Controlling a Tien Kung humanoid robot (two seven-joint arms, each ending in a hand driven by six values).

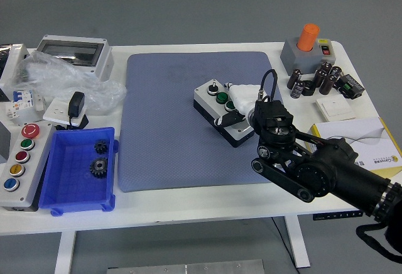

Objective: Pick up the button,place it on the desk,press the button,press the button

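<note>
A grey button box (221,107) with a black base lies on the blue-grey mat (163,123), right of its middle. It has a small black switch at the far end and green buttons (222,97) on top. My right hand (237,105) comes in from the lower right and rests on the box's near right end. Its white fingers (242,92) lie over the top and a black finger curls at the box's front side. The left arm is out of view.
A blue bin (69,189) with two black gears sits at the front left. A control box with coloured buttons (19,161) is beside it. At the far right stand a grey box with an orange cylinder (306,48), dark capacitors (314,80) and paper packets (358,139).
</note>
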